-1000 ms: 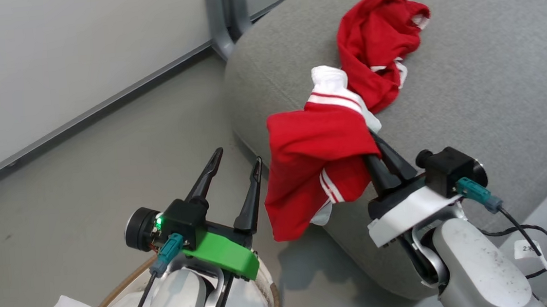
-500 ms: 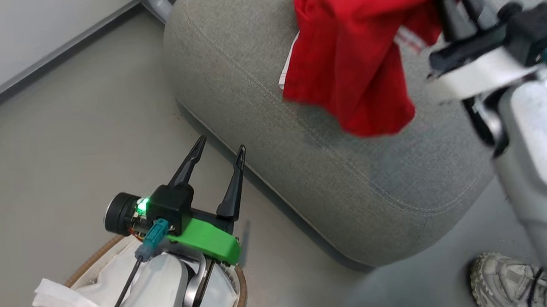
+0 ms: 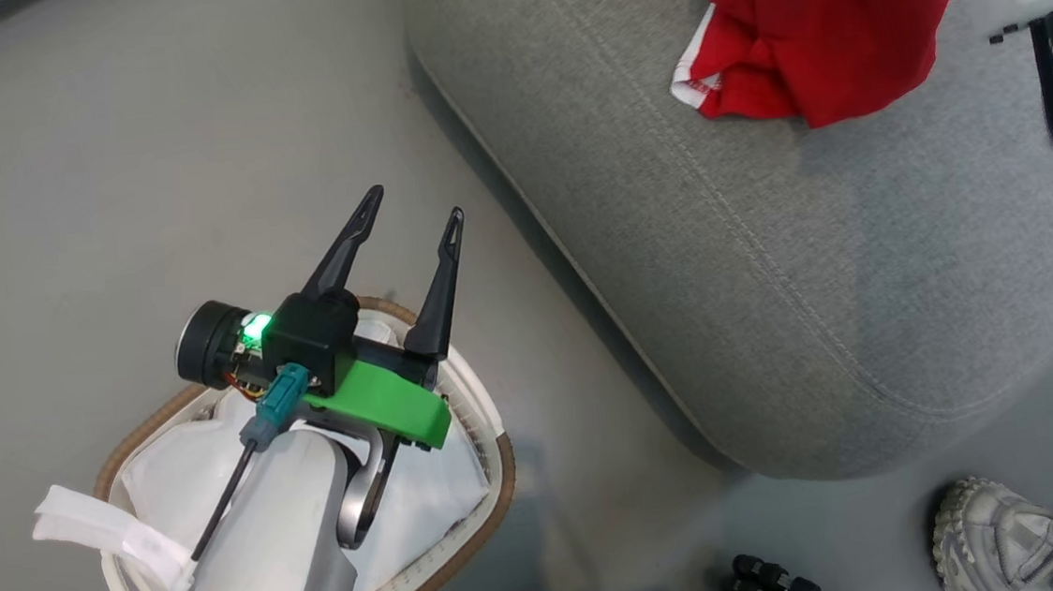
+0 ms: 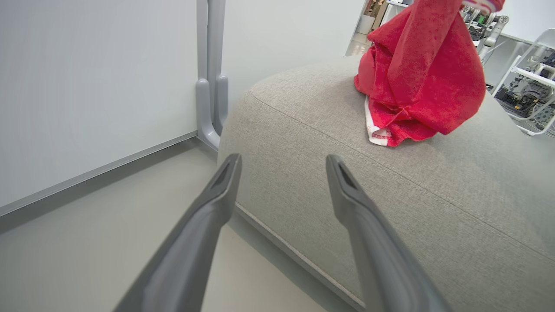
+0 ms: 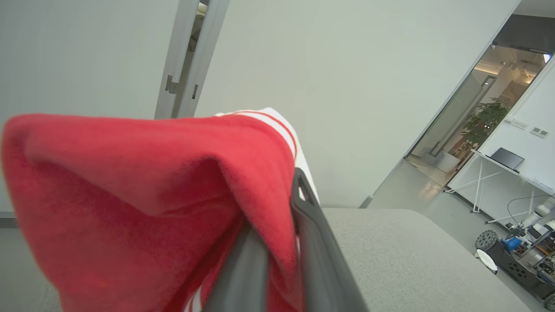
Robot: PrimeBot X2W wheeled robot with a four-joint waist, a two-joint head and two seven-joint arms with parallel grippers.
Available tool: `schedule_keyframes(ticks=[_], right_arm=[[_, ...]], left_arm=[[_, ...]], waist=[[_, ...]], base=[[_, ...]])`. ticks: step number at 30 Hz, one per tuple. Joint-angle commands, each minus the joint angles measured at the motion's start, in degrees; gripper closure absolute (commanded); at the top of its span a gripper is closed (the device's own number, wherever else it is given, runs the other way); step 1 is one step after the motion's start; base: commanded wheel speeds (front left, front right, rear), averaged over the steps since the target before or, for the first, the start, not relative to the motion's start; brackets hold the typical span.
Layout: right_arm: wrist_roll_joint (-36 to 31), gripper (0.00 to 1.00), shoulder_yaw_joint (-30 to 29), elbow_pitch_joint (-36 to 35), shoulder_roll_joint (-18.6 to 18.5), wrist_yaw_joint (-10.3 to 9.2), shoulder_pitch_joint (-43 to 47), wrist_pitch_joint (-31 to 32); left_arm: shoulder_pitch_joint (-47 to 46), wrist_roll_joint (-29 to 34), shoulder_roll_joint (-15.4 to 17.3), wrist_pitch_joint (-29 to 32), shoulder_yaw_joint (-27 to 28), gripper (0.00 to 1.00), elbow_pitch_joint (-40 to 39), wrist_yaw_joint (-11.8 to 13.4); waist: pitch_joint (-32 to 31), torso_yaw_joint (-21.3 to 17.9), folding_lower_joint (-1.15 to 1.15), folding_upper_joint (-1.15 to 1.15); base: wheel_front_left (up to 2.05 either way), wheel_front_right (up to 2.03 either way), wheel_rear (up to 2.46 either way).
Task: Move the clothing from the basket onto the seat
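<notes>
Soft clothing now onto woven seat, right gripper pinching it; left gripper apart.

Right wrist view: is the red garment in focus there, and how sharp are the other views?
Right wrist view: the clothing sits close to the lens and looks soft. Left wrist view: the left gripper looks stretched and slightly soft, the seat weave crisp. Head view: even light, the basket sharp, a soft shadow below the seat.

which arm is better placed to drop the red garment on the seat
Right. The right tool is shut on the red garment, hanging over the seat. The left tool is open and empty, over the basket.
</notes>
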Motion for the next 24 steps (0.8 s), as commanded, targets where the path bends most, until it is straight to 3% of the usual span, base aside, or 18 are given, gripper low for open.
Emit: schedule_keyframes(ticks=[1, 2, 7, 14, 24], right_arm=[[-0.5, 0.53, -1.0, 1.8, 0.9, -0.08, 2.3, -0.1], [-1.1, 0.0, -1.4, 2.8, 1.1, -0.08, 3.0, -0.1], [-2.1, 0.0, -4.1, 5.8, 2.9, -0.08, 8.2, -0.1], [-0.6, 0.0, -4.3, 3.7, 4.1, -0.08, 16.2, -0.1], [3.1, 0.0, 3.0, -1.9, 6.0, -0.08, 26.3, -0.1]], left_arm=[[-1.1, 0.5, 0.2, 0.0, 0.7, 0.0, 0.0, -0.1], [-1.0, 0.5, 0.0, 0.0, 0.9, 0.0, 0.1, -0.1], [0.0, 0.4, -0.2, 0.0, 2.1, 0.0, 0.6, -0.1], [2.9, -0.1, -1.0, 0.0, 4.6, 0.0, 1.8, -0.1], [8.2, 0.2, -2.7, 0.0, 10.2, 0.0, 2.6, -0.1]], waist=[[3.7, 4.2, -0.01, 0.0], [3.7, 4.4, -0.01, 0.0], [2.5, 5.5, -0.01, 0.0], [-1.5, 6.6, -0.01, 0.0], [-8.4, 10.2, -0.01, 0.0]], base=[[0.0, 0.0, 0.0], [0.0, 0.0, 0.0], [0.0, 0.0, 0.0], [0.0, 0.0, 0.0], [0.0, 0.0, 0.0]])
